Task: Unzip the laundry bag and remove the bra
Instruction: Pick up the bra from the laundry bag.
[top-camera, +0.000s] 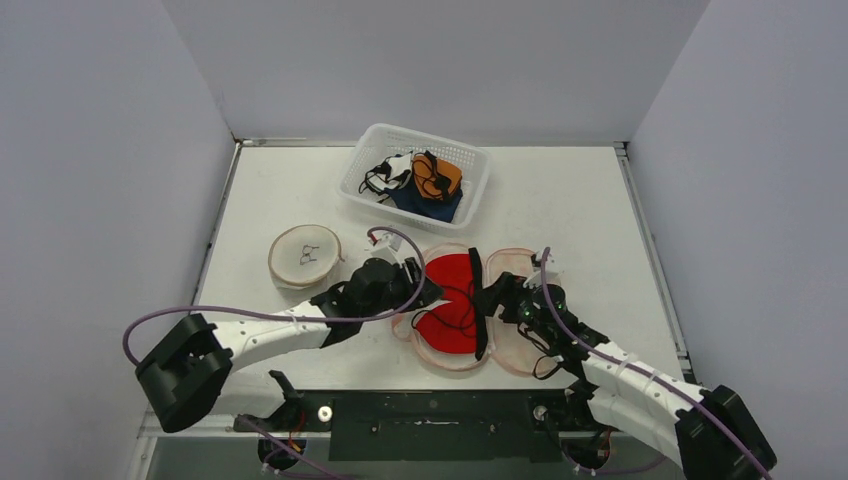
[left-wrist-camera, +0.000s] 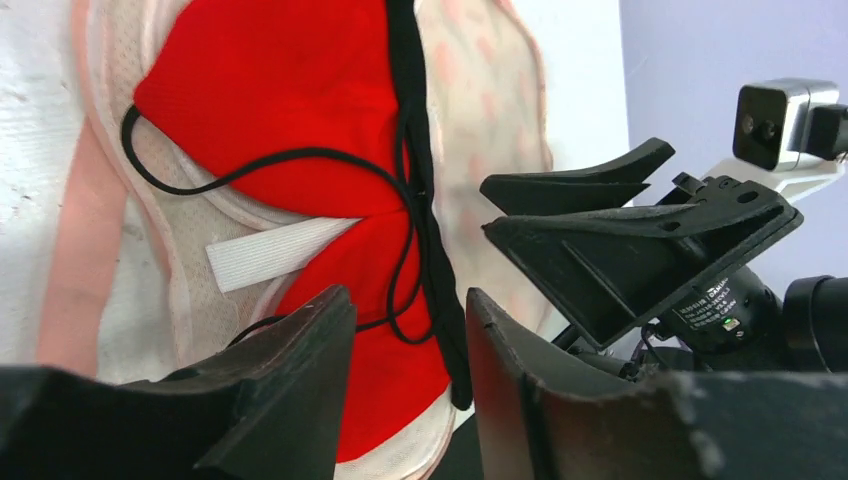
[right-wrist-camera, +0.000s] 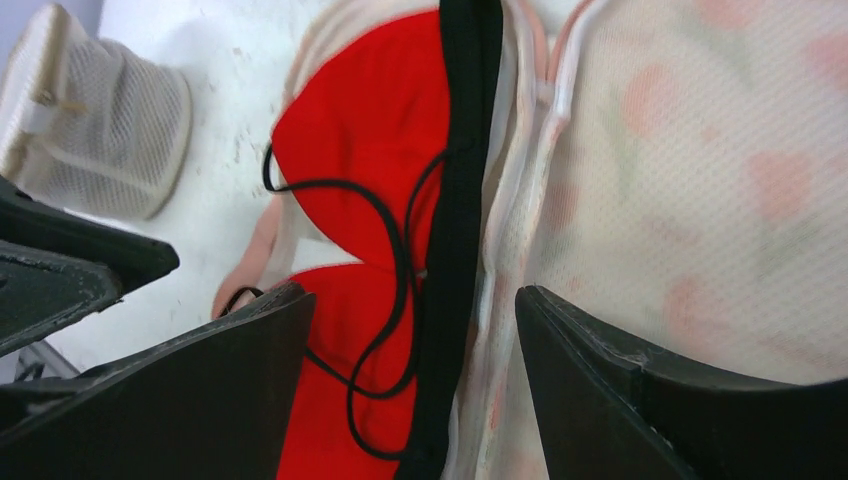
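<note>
The bra looks light and limp; I'd pinch its black band. My left tool is half-open, my right tool wide, both empty.

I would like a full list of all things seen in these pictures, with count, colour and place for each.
open laundry bag: 1, cream mesh with pink trim, table centre
bra: 1, red with black straps, in the open laundry bag
round laundry bag: 1, cream mesh, left of the open one
basket: 1, white, far centre
clothes: several, orange, navy, white, in the basket
table: 1, white
left gripper: 1, black, open, at the bra's left side
right gripper: 1, black, open, over the bra's black band
</note>
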